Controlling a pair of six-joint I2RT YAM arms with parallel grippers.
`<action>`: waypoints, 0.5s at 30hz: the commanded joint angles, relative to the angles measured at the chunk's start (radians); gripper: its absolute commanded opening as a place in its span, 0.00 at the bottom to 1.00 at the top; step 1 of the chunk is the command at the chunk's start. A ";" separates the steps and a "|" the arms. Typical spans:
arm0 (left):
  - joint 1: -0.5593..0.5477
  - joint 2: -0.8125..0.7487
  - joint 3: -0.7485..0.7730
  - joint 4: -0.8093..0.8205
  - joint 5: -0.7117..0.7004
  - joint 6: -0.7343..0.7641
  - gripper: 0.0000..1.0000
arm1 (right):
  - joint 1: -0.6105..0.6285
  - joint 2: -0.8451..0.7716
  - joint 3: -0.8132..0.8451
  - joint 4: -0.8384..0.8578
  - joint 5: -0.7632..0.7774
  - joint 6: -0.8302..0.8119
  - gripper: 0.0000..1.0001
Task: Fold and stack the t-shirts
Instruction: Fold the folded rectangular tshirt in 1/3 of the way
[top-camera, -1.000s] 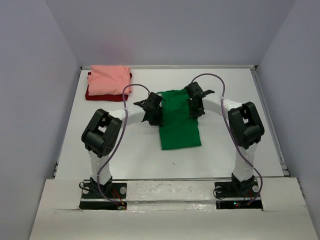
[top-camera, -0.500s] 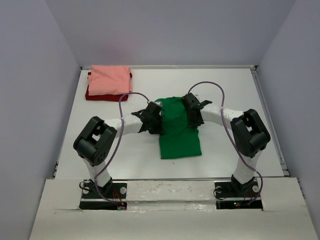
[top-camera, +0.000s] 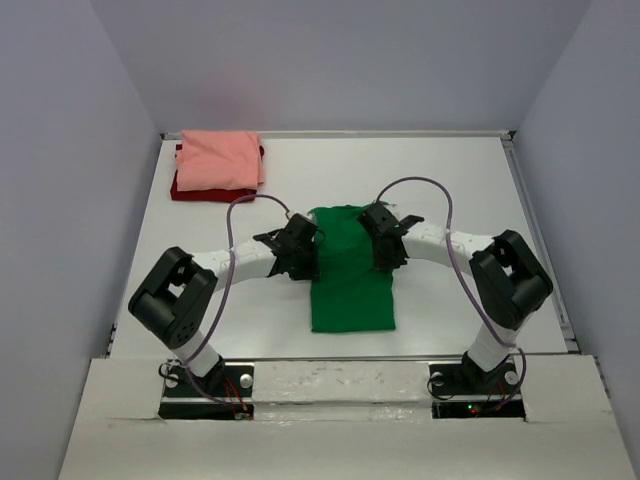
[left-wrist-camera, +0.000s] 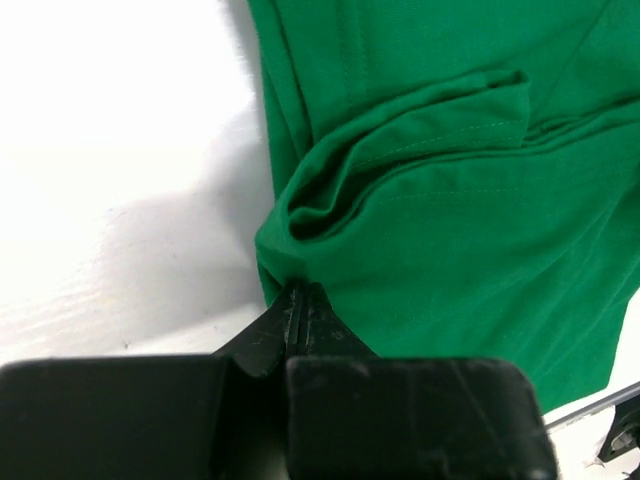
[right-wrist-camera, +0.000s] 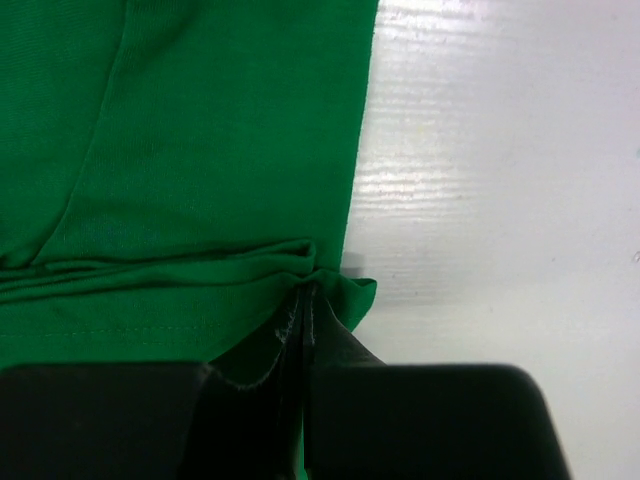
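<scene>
The bright green t-shirt (top-camera: 350, 275) lies in the middle of the table as a long folded strip. My left gripper (top-camera: 303, 262) is shut on its left edge; the pinched, bunched cloth shows in the left wrist view (left-wrist-camera: 298, 285). My right gripper (top-camera: 385, 250) is shut on its right edge, with the pinched corner in the right wrist view (right-wrist-camera: 310, 285). The salmon pink t-shirt (top-camera: 220, 158) lies folded on top of the folded dark red t-shirt (top-camera: 195, 190) at the far left corner.
White table (top-camera: 460, 180) with a raised rim along the back and right sides (top-camera: 540, 230). Grey walls enclose the left, back and right. Both arm bases (top-camera: 205, 385) stand at the near edge.
Both grippers have moved toward the near edge, dragging the whole green shirt along. The shirt now lies closer to me.
</scene>
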 joint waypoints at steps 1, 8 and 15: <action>-0.008 -0.063 0.002 -0.052 -0.061 -0.004 0.00 | 0.037 -0.023 -0.047 -0.074 0.016 0.055 0.00; -0.036 -0.164 0.031 -0.116 -0.168 -0.015 0.00 | 0.066 -0.131 -0.056 -0.120 0.074 0.082 0.00; -0.059 -0.227 0.074 -0.164 -0.211 -0.010 0.00 | 0.075 -0.177 0.035 -0.208 0.165 0.057 0.00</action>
